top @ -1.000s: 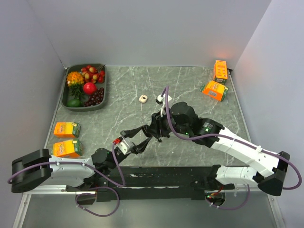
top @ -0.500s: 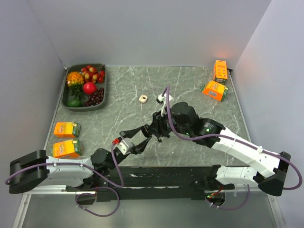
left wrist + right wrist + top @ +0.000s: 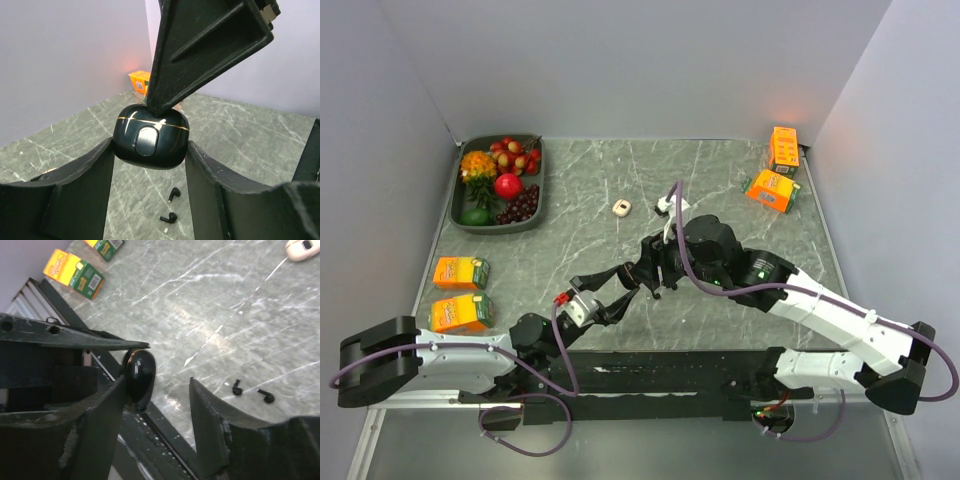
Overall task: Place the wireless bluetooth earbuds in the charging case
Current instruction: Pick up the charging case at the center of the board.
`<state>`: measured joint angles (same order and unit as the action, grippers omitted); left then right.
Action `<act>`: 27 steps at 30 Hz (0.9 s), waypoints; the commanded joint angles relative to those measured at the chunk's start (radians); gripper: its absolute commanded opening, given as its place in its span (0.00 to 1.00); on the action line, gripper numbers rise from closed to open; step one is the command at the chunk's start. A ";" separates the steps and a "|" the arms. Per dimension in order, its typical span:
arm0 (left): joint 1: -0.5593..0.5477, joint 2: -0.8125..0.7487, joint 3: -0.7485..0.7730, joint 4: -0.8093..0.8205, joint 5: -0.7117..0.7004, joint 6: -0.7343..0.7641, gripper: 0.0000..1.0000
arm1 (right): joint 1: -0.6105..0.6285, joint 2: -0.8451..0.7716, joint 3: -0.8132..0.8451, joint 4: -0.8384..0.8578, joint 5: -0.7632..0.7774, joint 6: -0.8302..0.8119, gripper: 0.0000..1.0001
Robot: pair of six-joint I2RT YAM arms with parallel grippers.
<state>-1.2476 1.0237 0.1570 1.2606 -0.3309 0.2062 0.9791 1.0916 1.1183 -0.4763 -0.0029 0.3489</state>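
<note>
Charging case (image 3: 150,140): glossy black plastic. Fingers (image 3: 80,190): matt, grainy black plastic. Table (image 3: 240,130): smooth, marbled.

Nothing is legible; the print on the orange cartons (image 3: 460,272) is too small to read.

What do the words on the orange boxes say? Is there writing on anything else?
No text here can be read.
The four orange boxes: print too small from above, blurred in the right wrist view.
The charging case: no writing showing, only a thin gold line.
</note>
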 commanded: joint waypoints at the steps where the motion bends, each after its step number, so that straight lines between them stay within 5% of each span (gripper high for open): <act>1: -0.012 -0.025 0.003 0.098 0.003 0.007 0.01 | -0.029 -0.039 0.017 0.027 -0.040 0.031 0.68; 12: -0.015 -0.016 0.009 0.095 0.006 0.010 0.01 | -0.071 -0.026 0.003 0.113 -0.268 0.068 0.68; 21: -0.016 -0.020 0.010 0.095 0.004 0.009 0.01 | -0.072 0.030 0.025 0.064 -0.267 0.065 0.62; 27: -0.016 -0.024 0.010 0.089 0.006 0.004 0.01 | -0.076 0.022 0.011 0.081 -0.281 0.070 0.43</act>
<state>-1.2575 1.0115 0.1570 1.2831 -0.3305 0.2085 0.9112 1.1229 1.1099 -0.4225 -0.2592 0.4065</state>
